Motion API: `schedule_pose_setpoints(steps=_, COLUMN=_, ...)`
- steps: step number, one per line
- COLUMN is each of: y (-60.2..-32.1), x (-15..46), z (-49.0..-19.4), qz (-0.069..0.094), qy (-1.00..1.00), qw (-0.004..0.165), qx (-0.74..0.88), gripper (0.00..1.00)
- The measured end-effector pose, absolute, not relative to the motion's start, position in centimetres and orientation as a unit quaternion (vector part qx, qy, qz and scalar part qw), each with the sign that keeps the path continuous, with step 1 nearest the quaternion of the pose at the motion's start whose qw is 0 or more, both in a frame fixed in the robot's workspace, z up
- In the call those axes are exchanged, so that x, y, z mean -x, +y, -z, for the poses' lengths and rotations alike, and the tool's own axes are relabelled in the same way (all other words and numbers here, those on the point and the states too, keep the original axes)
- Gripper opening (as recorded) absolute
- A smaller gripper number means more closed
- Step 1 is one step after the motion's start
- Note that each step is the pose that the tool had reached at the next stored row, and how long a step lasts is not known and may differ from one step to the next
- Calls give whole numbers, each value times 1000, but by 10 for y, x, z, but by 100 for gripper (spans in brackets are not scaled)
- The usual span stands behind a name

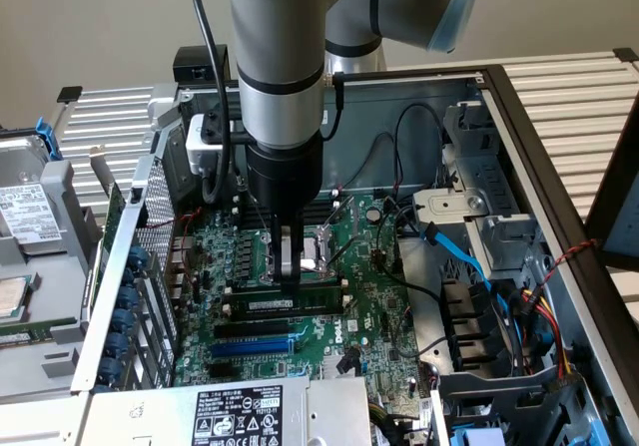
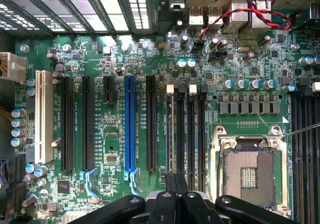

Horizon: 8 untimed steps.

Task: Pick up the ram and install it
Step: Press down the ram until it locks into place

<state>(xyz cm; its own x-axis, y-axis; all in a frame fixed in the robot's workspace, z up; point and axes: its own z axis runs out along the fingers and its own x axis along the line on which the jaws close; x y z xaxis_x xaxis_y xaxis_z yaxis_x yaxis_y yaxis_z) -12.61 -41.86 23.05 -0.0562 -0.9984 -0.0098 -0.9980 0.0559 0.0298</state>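
Observation:
In the exterior view the ram (image 1: 300, 302), a long thin green stick with a white label, stands on edge in a black memory slot on the motherboard (image 1: 369, 296). My gripper (image 1: 290, 278) comes straight down on it. The fingers are shut and their tips meet the stick's top edge near its middle. In the wrist view the shut gripper (image 2: 176, 178) hangs right over the black memory slots (image 2: 192, 129), in line with the one beside the white latch (image 2: 170, 88). Whether the fingers pinch the ram or only rest on it I cannot tell.
A blue expansion slot (image 1: 255, 346) (image 2: 129, 124) lies a few slots away. The open CPU socket (image 1: 318, 254) (image 2: 247, 169) sits just past the memory slots. A drive cage (image 1: 479, 226), blue and black cables (image 1: 469, 261) and a labelled power supply (image 1: 237, 416) crowd the case.

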Motion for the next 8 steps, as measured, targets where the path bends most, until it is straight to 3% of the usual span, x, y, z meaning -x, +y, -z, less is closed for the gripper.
schedule_pose_setpoints(steps=8, y=-419, x=126, z=-231, qz=14, qy=-727, qw=7, qx=-687, gripper=10)
